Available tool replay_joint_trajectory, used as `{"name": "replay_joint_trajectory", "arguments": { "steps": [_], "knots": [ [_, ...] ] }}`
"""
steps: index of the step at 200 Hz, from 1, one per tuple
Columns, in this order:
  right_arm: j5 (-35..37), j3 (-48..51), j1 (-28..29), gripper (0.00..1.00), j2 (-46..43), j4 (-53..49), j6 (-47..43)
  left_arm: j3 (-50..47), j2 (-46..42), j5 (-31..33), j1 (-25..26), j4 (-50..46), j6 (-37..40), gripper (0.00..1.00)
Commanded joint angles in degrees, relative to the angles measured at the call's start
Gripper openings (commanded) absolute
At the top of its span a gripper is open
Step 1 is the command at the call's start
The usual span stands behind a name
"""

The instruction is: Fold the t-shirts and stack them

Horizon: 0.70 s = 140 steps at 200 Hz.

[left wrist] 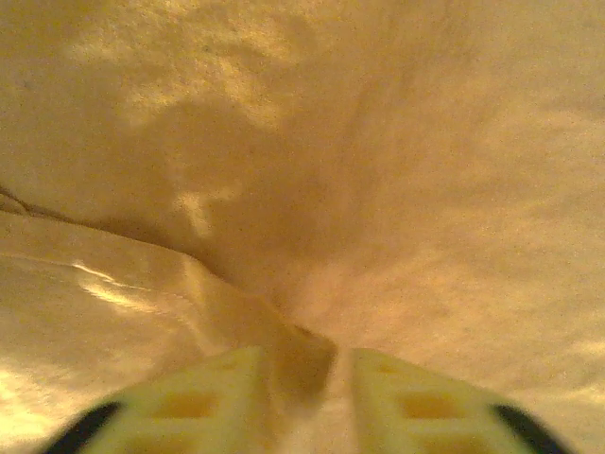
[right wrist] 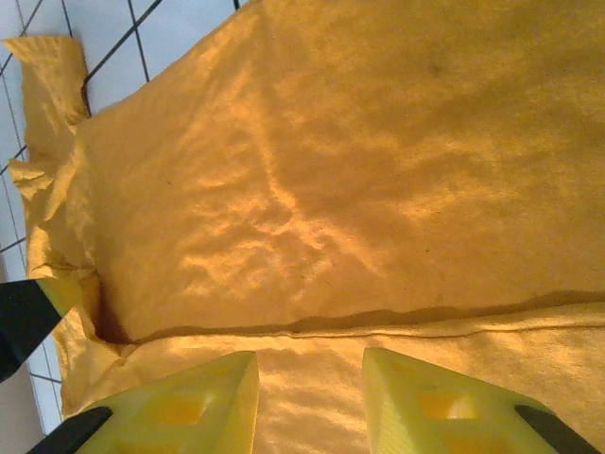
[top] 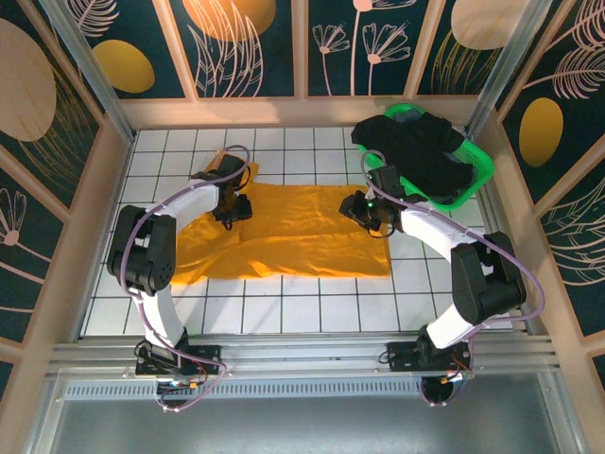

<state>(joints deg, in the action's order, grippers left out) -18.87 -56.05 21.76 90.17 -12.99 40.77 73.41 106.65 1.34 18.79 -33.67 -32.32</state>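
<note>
- Left gripper (left wrist: 304, 364): jaws parted, nose down on the yellow shirt (top: 293, 236); a raised crease of the cloth stands between the fingers (left wrist: 217, 392) and leans on the left one; nothing looks squeezed tight
- Around it in the left wrist view: yellow cloth on all sides, with a folded edge running from the left border down to the crease
- From above, the left gripper sits on the shirt's left part, near its far edge, just beside a sleeve that points to the far left
- Right gripper (right wrist: 310, 364): jaws apart, nothing between them, held just over the same shirt
- Under it in the right wrist view: a fold edge runs straight across the cloth, one layer lying on another; a sleeve crumples at the upper left, and white tiles show past it
- A dark shape sits at the left border of that view; what it is I cannot tell
- From above, the right gripper is over the shirt's right end, near its far edge
- Yellow shirt: spread flat on the table (top: 312, 303), between the two arms, long side running left to right; its left end is rumpled and reaches under the left arm
- Black shirt (top: 416, 151): heaped in the basket (top: 480, 172), hanging over its rim
- Basket: green, at the far right corner of the table, just beyond the right gripper and apart from the yellow shirt
</note>
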Motion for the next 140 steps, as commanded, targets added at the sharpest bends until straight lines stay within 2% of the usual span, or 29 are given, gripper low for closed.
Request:
{"name": "replay_joint_trajectory", "arguments": {
  "steps": [1,17,38,75,115,140],
  "knots": [
    [2.44,2.87,0.16,0.34,-1.3,-2.97,-0.83,0.87,-2.86,4.5,0.43,-1.78,0.26,0.58],
    [3.89,4.43,-0.07,0.34,-2.36,-5.66,-1.46,-0.4,-6.71,6.46,0.41,-4.28,-2.63,0.61],
    [4.84,6.59,-0.14,0.34,-4.55,-7.91,-2.49,-6.58,-13.3,6.3,-0.63,-6.31,-8.2,0.55],
    [5.35,8.72,-0.2,0.34,-4.79,-11.41,-3.46,-20.18,-19.44,-0.55,-9.88,-3.79,-14.6,0.42],
    [7.31,8.88,-0.19,0.31,0.42,-14.41,-3.3,-24.77,-16.91,-0.13,-16.77,1.57,-17.58,0.38],
    [10.53,7.94,-0.31,0.28,4.27,-18.55,-2.39,-26.15,-13.35,2.81,-21.17,3.26,-17.57,0.36]
  ]
}}
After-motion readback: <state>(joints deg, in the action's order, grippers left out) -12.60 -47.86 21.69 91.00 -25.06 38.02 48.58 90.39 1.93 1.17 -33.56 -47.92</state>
